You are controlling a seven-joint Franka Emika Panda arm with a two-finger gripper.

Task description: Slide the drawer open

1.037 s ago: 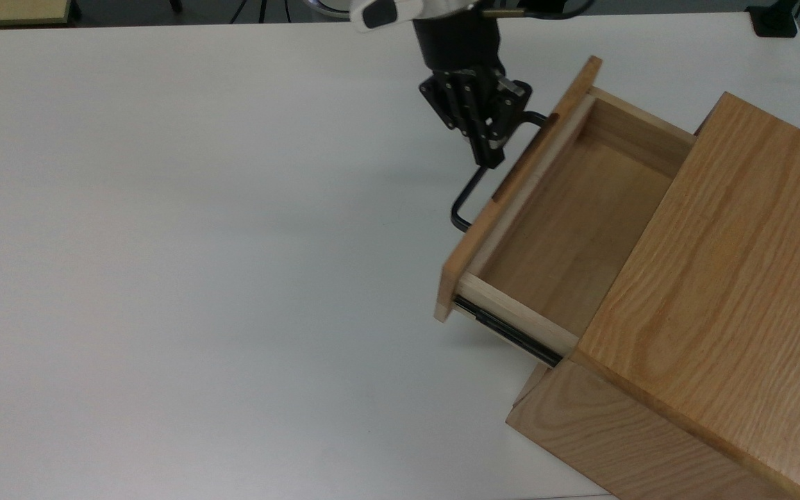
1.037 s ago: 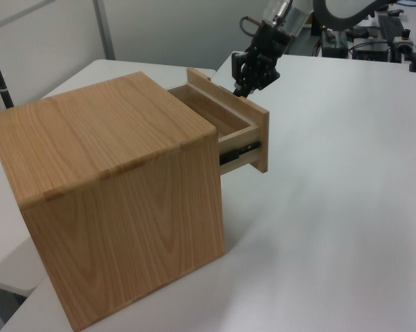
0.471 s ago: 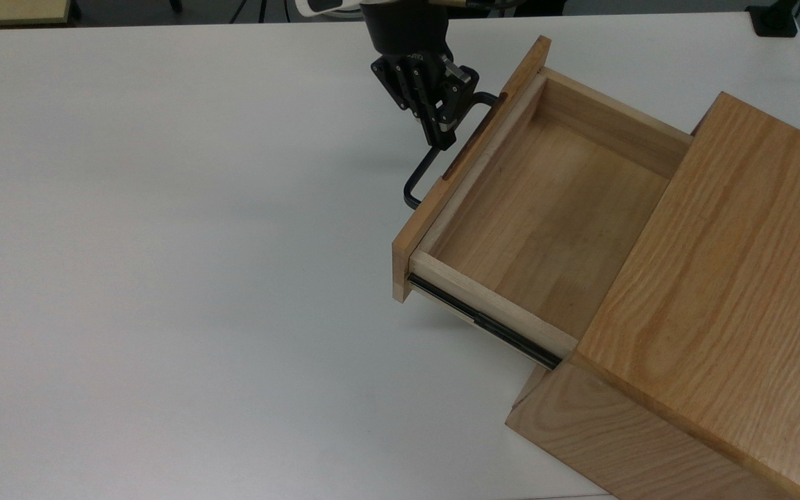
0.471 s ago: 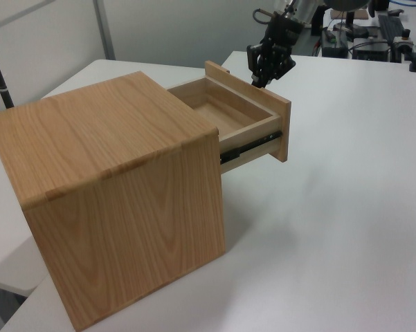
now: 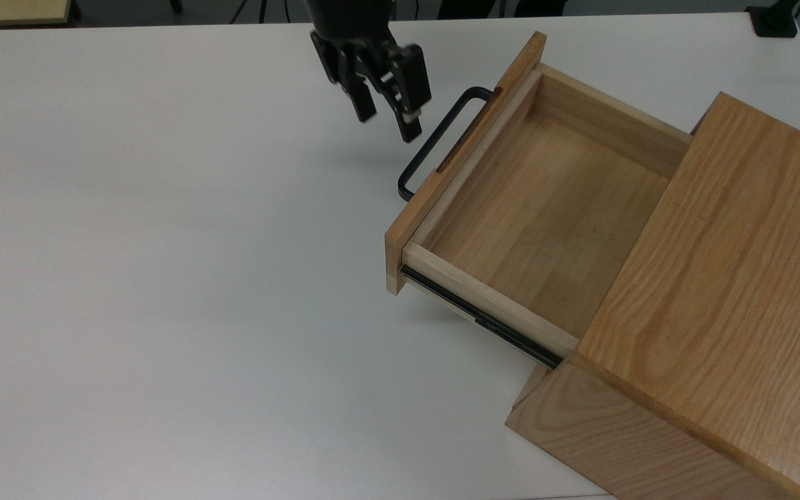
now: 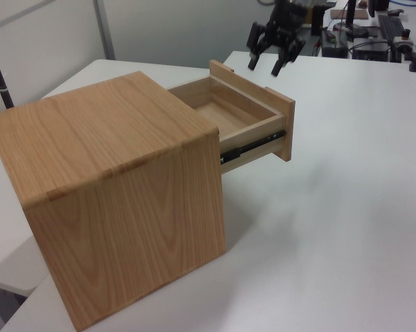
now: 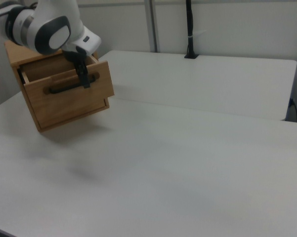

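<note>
The drawer stands pulled well out of the oak cabinet on the white desk. The pincer hangs spread and empty just beside the black handle, not touching it.

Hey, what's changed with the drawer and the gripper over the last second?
The drawer slid further out of the cabinet, toward the top view's left. The gripper, which had been shut on the handle, let go, opened its fingers and pulled away up and to the top view's left. The cabinet stayed put and the drawer is empty as before.
</note>
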